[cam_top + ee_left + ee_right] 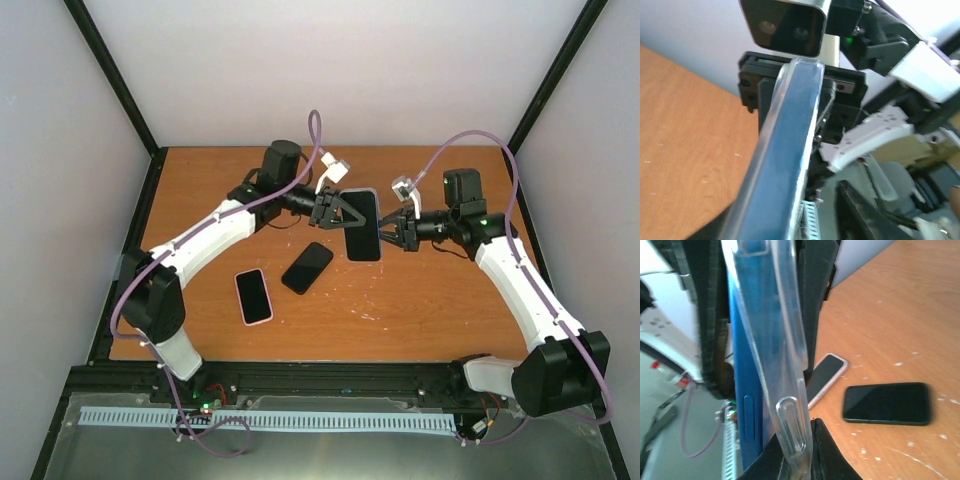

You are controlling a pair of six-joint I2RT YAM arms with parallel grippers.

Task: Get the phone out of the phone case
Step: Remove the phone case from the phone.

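Observation:
A blue phone [362, 222] in a clear case is held in the air above the middle of the table, between both grippers. My left gripper [335, 210] is open around its left edge. My right gripper [392, 232] is shut on its right edge. In the right wrist view, the clear case [782, 365] stands a little off the phone's blue side [742, 390], and my right gripper [800, 460] pinches the case's edge. In the left wrist view the phone's blue edge [785, 150] runs diagonally between my left fingers.
A bare black phone [307, 267] and a pink-cased phone [254, 296] lie on the wooden table [420, 310], below and left of the held phone. Both show in the right wrist view, the black phone [886, 403] and the pink-cased phone [825, 377]. Grey walls enclose the table.

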